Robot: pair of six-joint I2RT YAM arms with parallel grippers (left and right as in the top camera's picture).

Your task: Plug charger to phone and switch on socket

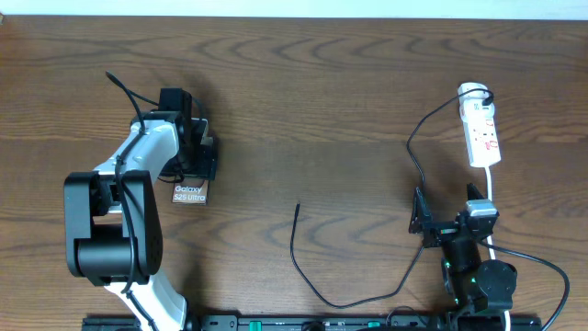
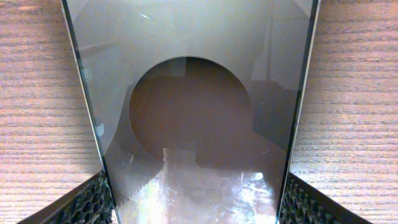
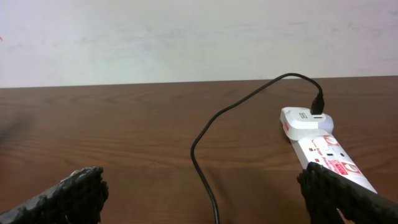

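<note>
The phone (image 1: pixel 190 192) lies flat at the left, with its white lettering showing below my left gripper (image 1: pixel 197 154). In the left wrist view the phone (image 2: pixel 186 74) fills the space between the fingers of the left gripper (image 2: pixel 196 199), which press on its two long edges. The socket (image 1: pixel 482 129) lies at the far right with a white adapter on its far end. The charger cable (image 1: pixel 413 152) runs from it in a loop to the plug tip (image 1: pixel 298 208), which lies free mid-table. My right gripper (image 1: pixel 424 223) is open and empty over the cable (image 3: pixel 205 155), beside the socket (image 3: pixel 329 155).
The socket's white cord (image 1: pixel 491 188) runs down past the right arm. Thicker black base cables (image 1: pixel 542 267) loop at the front right. A black rail (image 1: pixel 276 324) lines the table's front edge. A pale wall (image 3: pixel 186 37) stands behind the table.
</note>
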